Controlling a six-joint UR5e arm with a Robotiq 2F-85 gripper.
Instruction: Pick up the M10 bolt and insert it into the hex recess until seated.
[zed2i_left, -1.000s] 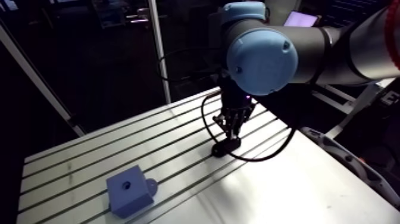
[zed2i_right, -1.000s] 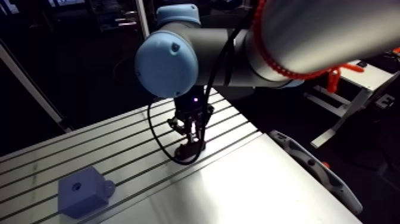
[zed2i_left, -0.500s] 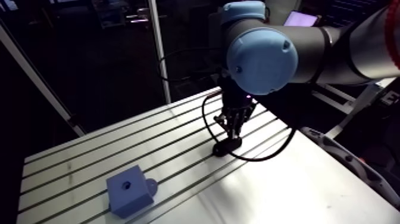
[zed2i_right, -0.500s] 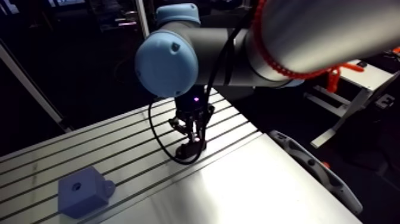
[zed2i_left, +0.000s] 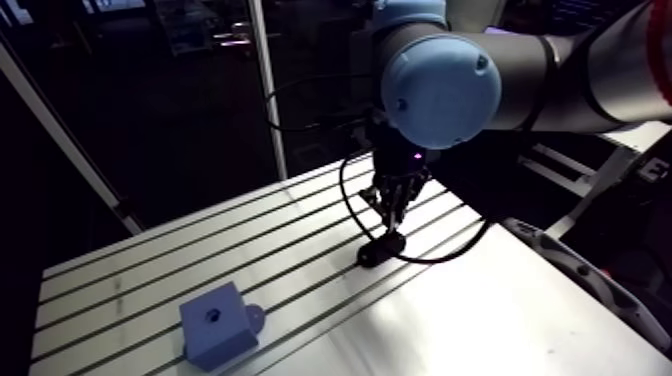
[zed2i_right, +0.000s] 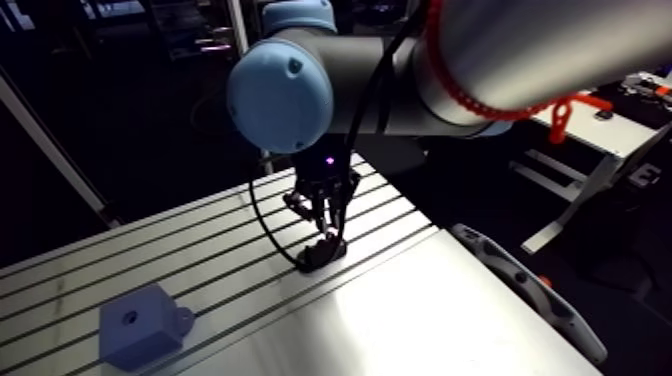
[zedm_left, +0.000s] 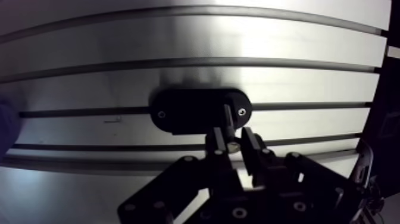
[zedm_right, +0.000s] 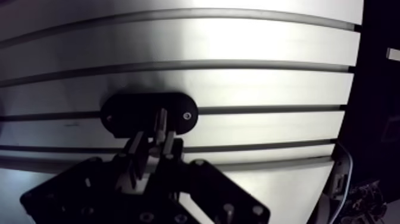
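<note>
In the wrist view my gripper (zedm_left: 233, 136) is shut on a thin dark bolt (zedm_left: 227, 118), whose shank sticks out ahead of the fingertips. Just beyond it a black oval holder (zedm_left: 190, 110) with two small screws lies flat across a table slot. In the arm view the gripper (zed2i_left: 393, 208) hangs a little above that holder (zed2i_left: 380, 250), near the table's far right side. A blue block (zed2i_left: 218, 322) with a small round hole in its top face stands at the near left, well away from the gripper.
The slotted aluminium table (zed2i_left: 150, 260) runs from far right to near left, with a smooth plate area (zed2i_left: 450, 320) at the front right. A grey curved part (zed2i_left: 585, 280) lies just off the table's right edge.
The gripper has risen a little off the black holder with the bolt in it. The arm view has shifted slightly with the arm; the blue block stays put.
</note>
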